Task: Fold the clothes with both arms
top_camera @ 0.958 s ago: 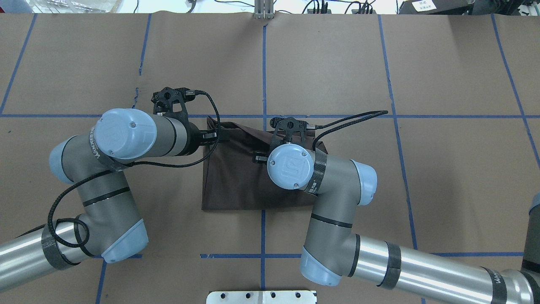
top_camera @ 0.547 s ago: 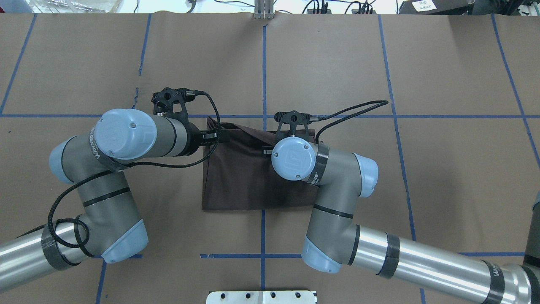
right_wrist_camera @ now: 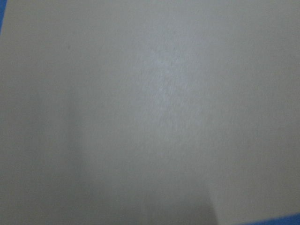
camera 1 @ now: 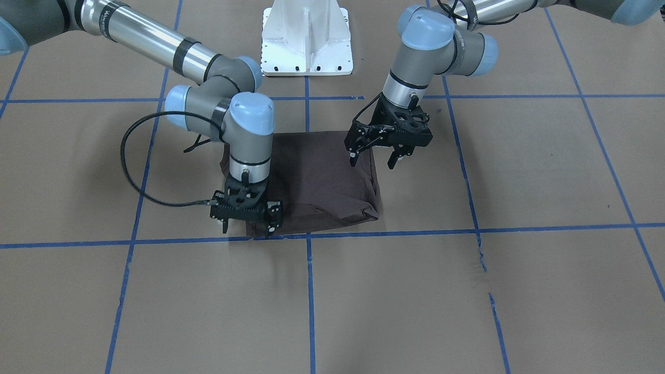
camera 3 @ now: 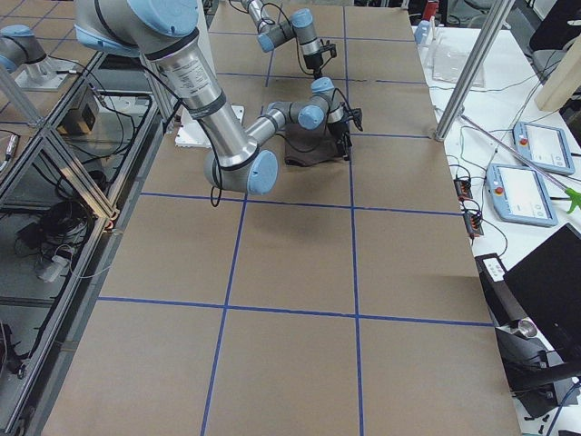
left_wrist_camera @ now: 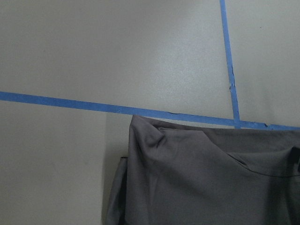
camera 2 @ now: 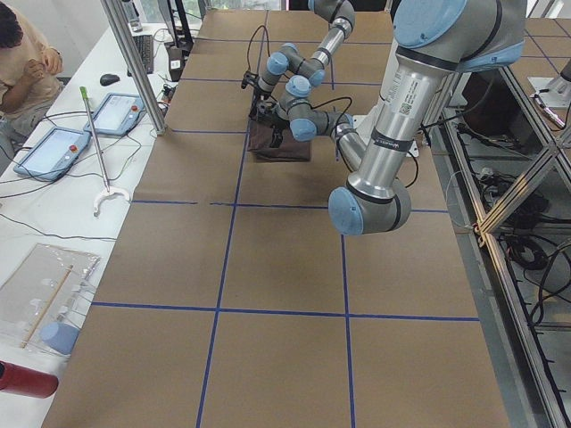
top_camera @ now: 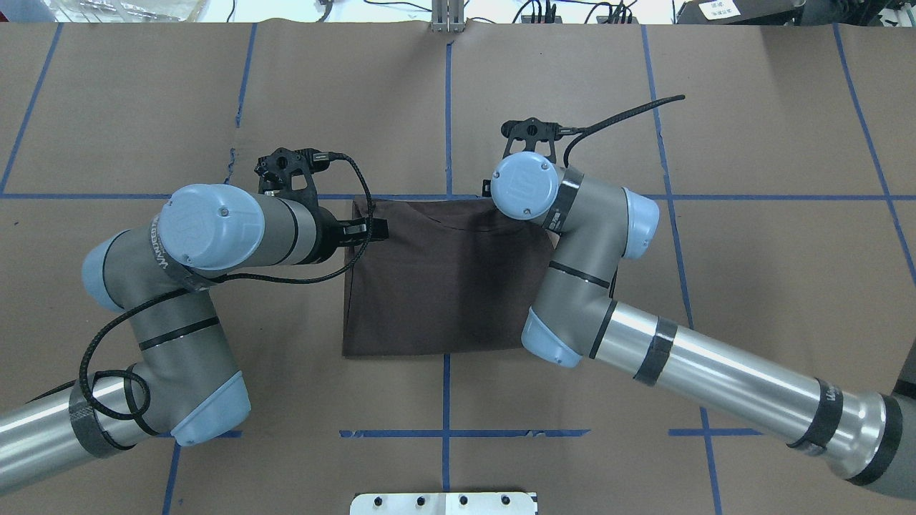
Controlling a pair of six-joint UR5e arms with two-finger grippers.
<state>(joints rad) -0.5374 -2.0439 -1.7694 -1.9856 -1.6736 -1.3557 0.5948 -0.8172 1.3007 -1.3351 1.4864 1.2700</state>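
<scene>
T-shirt: the dark brown T-shirt (top_camera: pixel 436 286) lies folded to a flat rectangle on the surface (top_camera: pixel 751 107). It sits between the left arm (top_camera: pixel 215 229) and the right arm (top_camera: pixel 601 222). Its far edge runs just beside a blue tape line (top_camera: pixel 787 197).
Left pincer: the left pincer (camera 1: pixel 372 160) hangs above the cloth edge on the robot's left side. Its fingers are spread wide and nothing is between them.
Right pincer: the right pincer (camera 1: pixel 247 228) is low at the far corner on the robot's right side, also spread wide. One finger is over the cloth, the other over bare paper. Whether it touches the cloth, I cannot tell.
Writing: white lettering (top_camera: pixel 162 243) runs along the left arm, too small to read surely. The joint cap (top_camera: pixel 524 184) of the right arm carries a raised emblem, not readable.
Front-facing view only: the fingers of both pincers. In the overhead view the right pincer is hidden under its own wrist.
Left wrist view only: a creased cloth corner just beside the tape crossing.
Right wrist view only: blurred bare paper.
Left side view only: a person (camera 2: pixel 22 62) at a side table.
</scene>
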